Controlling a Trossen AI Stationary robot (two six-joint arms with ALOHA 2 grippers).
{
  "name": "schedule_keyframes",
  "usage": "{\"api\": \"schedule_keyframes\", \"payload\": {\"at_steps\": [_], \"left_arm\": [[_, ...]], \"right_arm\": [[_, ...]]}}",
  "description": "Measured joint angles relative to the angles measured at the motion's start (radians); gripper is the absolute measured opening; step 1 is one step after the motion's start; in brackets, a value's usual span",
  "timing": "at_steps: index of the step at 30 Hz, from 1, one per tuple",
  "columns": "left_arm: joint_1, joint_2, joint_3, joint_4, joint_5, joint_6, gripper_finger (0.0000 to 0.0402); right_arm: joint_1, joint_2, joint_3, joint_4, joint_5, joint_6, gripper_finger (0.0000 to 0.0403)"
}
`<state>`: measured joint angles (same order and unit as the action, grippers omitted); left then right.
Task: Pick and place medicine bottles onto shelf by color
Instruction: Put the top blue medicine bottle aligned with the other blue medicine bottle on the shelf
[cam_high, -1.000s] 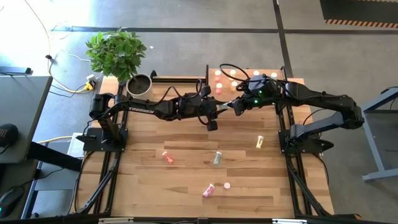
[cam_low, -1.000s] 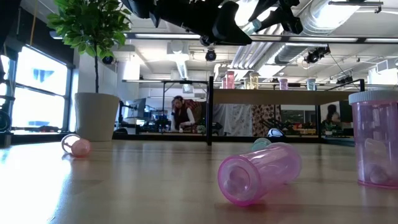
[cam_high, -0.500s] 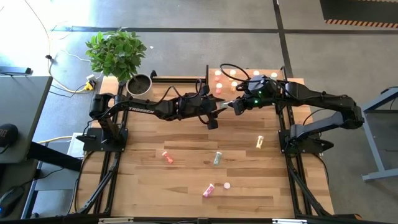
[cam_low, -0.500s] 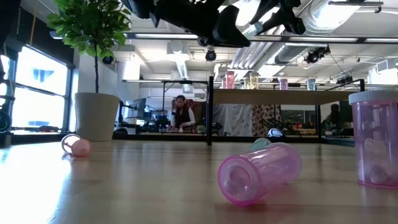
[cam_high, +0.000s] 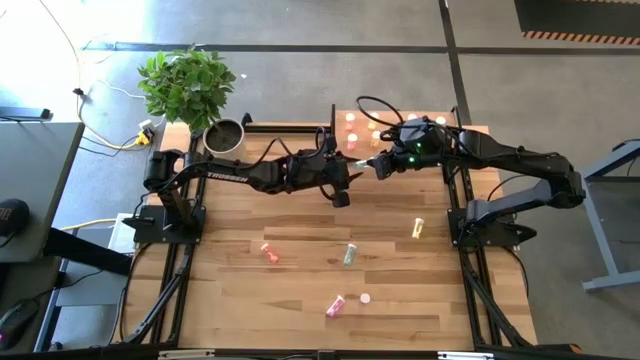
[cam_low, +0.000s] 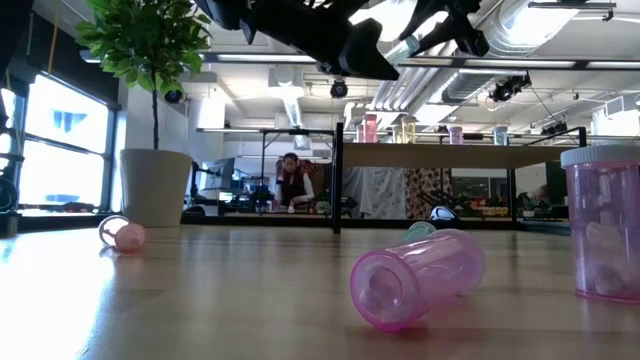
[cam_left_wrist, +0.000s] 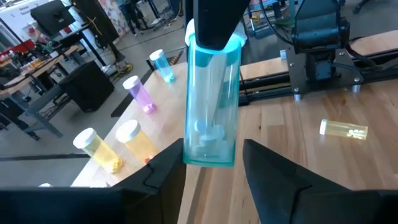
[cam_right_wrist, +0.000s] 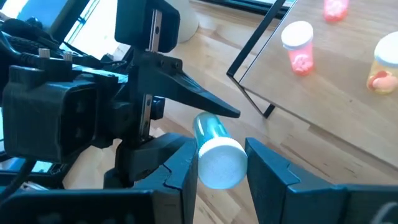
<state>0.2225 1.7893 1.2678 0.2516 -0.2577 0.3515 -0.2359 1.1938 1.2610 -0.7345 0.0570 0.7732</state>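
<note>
A teal medicine bottle (cam_left_wrist: 211, 106) with a white cap hangs in the air near the shelf (cam_high: 400, 125), between both arms. My right gripper (cam_right_wrist: 221, 168) is shut on its cap end. My left gripper (cam_left_wrist: 211, 165) is open, one finger on either side of the bottle's base end; the frames show no plain contact there. Several capped bottles stand on the shelf (cam_right_wrist: 336, 106): teal (cam_left_wrist: 163, 65), purple (cam_left_wrist: 140, 93) and yellow (cam_left_wrist: 134, 137). Others lie on the table: yellow (cam_high: 417, 228), green (cam_high: 349, 254), red (cam_high: 268, 251) and pink (cam_high: 335, 305). My right gripper pinches the bottle's white cap (cam_right_wrist: 219, 163) between its two fingers, which lie across the bottle. It comes from the table's right side, slanting down. The bottle is lifted clear and sticks out past the fingers toward my left gripper.
A thin black upright panel (cam_right_wrist: 255, 62) stands along the shelf's edge, close to both grippers. A potted plant (cam_high: 222, 135) stands at the far left corner. A pink bottle (cam_low: 415, 275) lies near the front and another (cam_low: 603, 225) stands upright beside it.
In the low view my left gripper's fingers have come a little apart around the bottle's base end. My right gripper has kept its hold on the cap end. In the high view the bottle has swung slightly toward the shelf.
</note>
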Motion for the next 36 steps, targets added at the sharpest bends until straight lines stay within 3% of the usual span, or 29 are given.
{"api": "schedule_keyframes", "payload": {"at_steps": [18,36], "left_arm": [[0.007,-0.003,0.000,-0.010,-0.075,0.000,0.0133],[0.059,-0.005,0.000,-0.057,-0.044,-0.008,0.0133]], "right_arm": [[-0.010,-0.033,0.000,-0.015,-0.008,0.012,0.0099],[-0.170,-0.169,0.000,-0.156,0.100,-0.129,0.0099]]}}
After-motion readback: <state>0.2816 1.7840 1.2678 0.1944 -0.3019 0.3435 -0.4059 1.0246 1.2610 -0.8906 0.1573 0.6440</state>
